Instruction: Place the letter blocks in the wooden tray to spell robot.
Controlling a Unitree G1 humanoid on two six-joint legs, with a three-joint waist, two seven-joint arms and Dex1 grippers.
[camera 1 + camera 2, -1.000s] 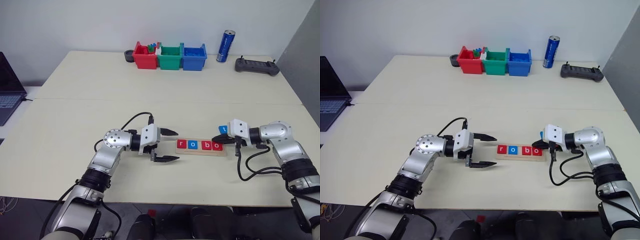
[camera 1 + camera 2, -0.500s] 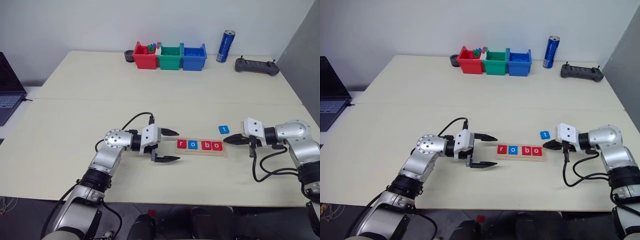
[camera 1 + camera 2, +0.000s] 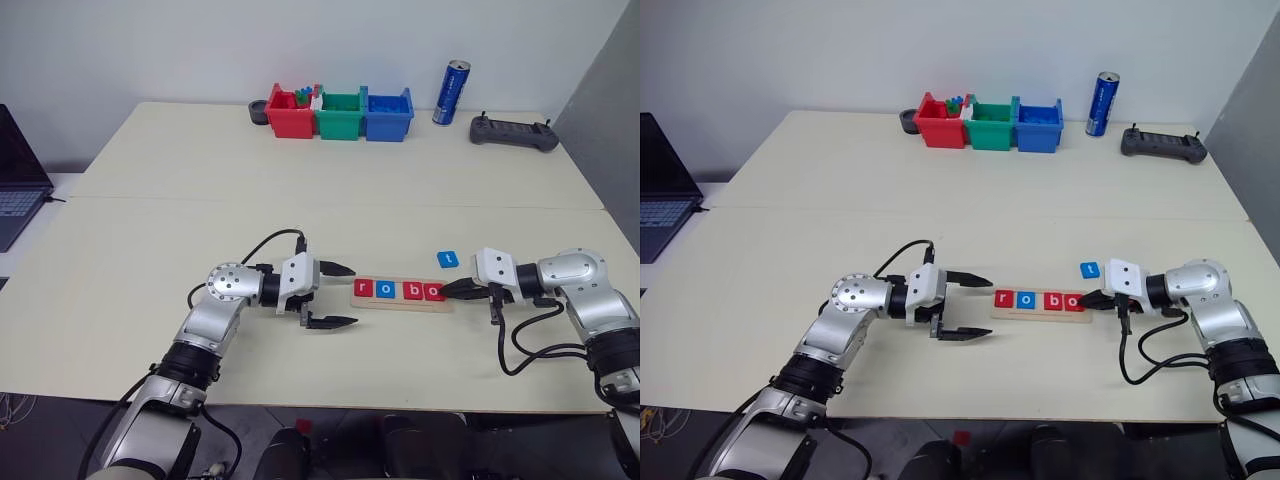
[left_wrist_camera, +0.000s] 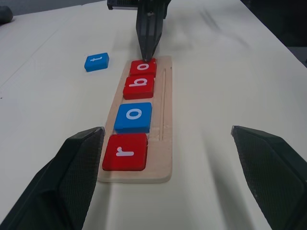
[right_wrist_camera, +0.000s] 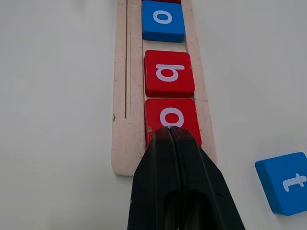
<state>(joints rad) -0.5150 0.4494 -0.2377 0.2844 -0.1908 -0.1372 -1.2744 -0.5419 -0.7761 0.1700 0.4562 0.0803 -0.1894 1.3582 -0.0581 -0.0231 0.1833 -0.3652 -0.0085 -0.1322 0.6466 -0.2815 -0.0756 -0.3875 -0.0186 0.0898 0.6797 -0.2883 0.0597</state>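
The wooden tray point(image 3: 400, 304) lies on the table's near half and holds four letter blocks in a row: red r point(image 3: 363, 289), blue o point(image 3: 385, 290), red b point(image 3: 410, 291), red o point(image 3: 433, 292). A blue t block point(image 3: 447, 259) lies flat on the table just beyond the tray's right end. My right gripper point(image 5: 169, 130) is shut, empty, and its tip rests at the outer edge of the red o point(image 5: 171, 116). Off the tray's left end my left gripper point(image 3: 350, 294) stands wide open and empty, its fingers point(image 4: 79, 165) either side of the tray's end.
Red point(image 3: 291, 113), green point(image 3: 340, 115) and blue point(image 3: 388, 113) plastic bins stand at the table's far edge, with a blue can point(image 3: 452, 92) and a black controller point(image 3: 513, 132) to their right. A laptop point(image 3: 15, 180) sits at the far left.
My right gripper drew off to the right from beside the blue t, then came back left and lower to the red o at the tray's end. The blocks and left gripper stayed put.
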